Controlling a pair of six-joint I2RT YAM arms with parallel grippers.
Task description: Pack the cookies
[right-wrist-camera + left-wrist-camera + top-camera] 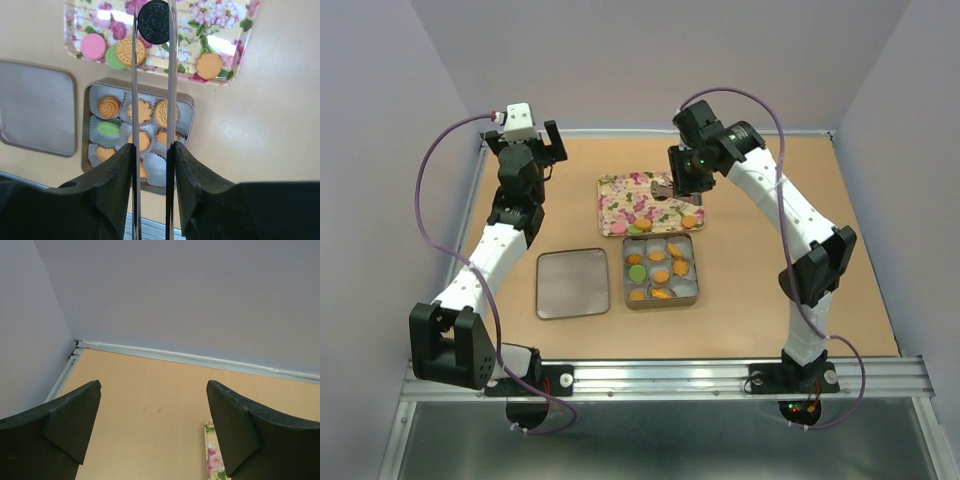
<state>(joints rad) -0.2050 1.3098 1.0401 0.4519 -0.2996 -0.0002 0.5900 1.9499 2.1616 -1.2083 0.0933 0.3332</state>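
step: pick from tray (235, 30) | right gripper (664, 190) pinches dark cookie (153, 19) at blade tips | next: draw back wristward to empty tin cup (153, 167)

Bright, even light from overhead fills all three views, leaving only faint, short shadows. White glare streaks the glossy floral rectangular tray (220, 45) and the pale wooden worktop (280, 125). The dark round cookie (155, 16) is sharp; the left tool (154, 390), close up, looks soft-edged.
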